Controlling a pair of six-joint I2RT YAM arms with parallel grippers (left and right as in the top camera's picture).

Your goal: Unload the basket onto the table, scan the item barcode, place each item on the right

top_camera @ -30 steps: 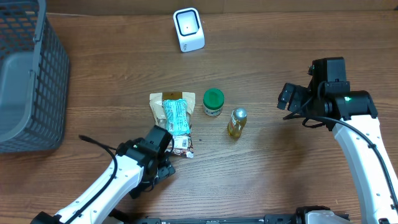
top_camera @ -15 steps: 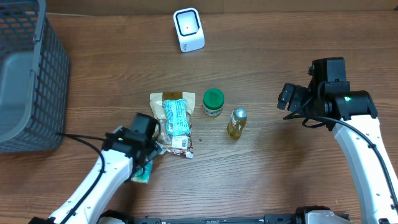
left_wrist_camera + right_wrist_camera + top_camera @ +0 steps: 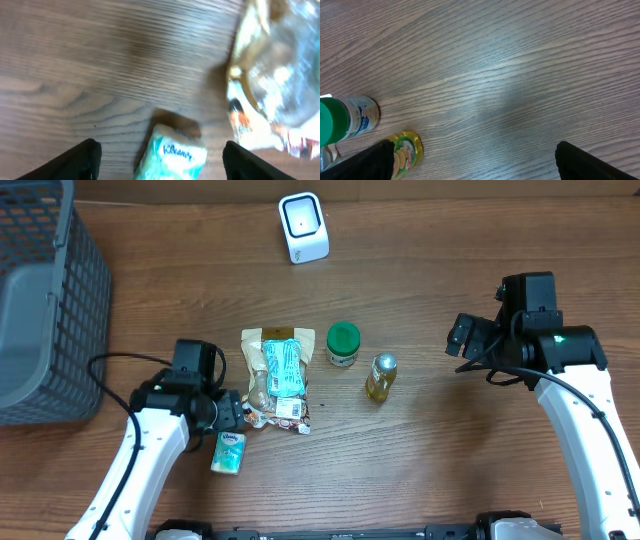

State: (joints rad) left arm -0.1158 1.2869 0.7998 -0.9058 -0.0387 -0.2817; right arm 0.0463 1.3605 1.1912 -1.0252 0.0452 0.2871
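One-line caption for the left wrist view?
Open left gripper over a Kleenex tissue pack lying beside a clear snack bag on the wooden table.

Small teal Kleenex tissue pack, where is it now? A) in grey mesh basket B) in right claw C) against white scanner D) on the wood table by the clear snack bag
D: the small teal Kleenex tissue pack lies flat on the brown wooden table, beside the lower corner of the clear snack bag.
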